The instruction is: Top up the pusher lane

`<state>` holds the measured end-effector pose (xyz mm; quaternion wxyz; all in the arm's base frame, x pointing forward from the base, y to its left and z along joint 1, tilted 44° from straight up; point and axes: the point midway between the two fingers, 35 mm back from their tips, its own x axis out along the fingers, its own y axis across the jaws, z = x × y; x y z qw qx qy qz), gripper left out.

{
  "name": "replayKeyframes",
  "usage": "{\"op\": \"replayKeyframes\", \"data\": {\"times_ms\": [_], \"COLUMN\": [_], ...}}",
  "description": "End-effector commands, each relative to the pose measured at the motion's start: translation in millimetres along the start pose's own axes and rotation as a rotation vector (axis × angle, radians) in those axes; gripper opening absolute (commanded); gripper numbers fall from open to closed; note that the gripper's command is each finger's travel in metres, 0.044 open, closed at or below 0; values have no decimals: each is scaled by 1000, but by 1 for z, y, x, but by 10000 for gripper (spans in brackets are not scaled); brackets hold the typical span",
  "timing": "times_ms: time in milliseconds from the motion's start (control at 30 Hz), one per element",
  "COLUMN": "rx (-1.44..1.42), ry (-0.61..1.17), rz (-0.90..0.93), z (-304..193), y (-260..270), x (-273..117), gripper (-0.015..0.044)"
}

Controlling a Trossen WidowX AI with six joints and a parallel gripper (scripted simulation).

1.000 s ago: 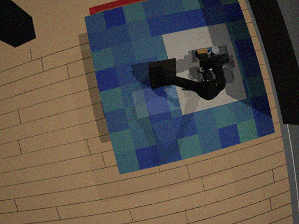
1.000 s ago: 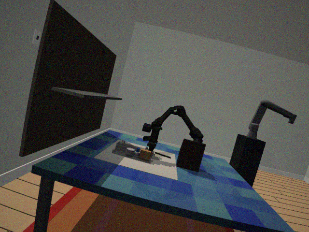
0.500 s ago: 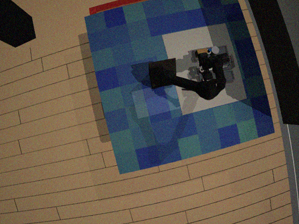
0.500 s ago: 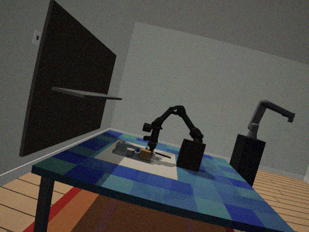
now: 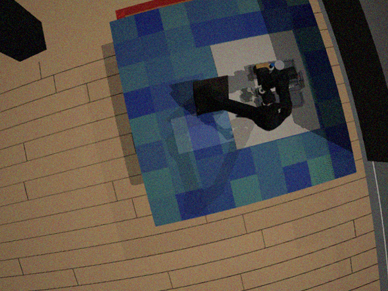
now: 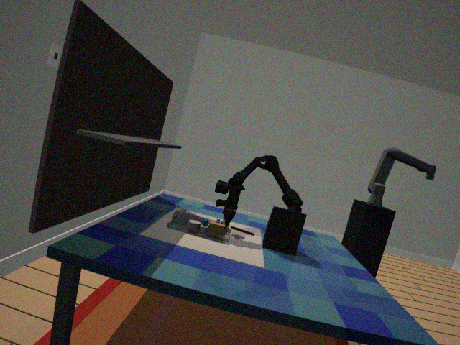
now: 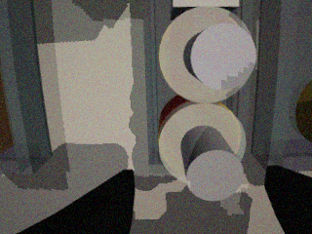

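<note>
Two jars with round cream lids and pale grey knobs stand in a row in the lane in the wrist view. The rear jar is near the top, just before a white piece at the lane's back. The front jar touches or nearly touches it, a dark red patch showing between them. My gripper is open, its black fingers on either side of the front jar with a gap to each side. It holds nothing. The jars' bases, the front stop and their contact with the floor are hidden.
An orange block, a small blue object and a white round-topped item stand beside the gripper. Grey walls flank the lane. A black bar lies near the arm's base.
</note>
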<state>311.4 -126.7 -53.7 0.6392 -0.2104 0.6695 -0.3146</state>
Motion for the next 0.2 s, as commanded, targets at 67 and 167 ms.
{"op": "replayKeyframes", "data": {"times_ms": [67,167], "rx": [5,4], "ry": [-2,-1], "rz": [1,1], "z": [-17,-27], "y": [0,0], "x": [-1,-1], "gripper": [271,271]}}
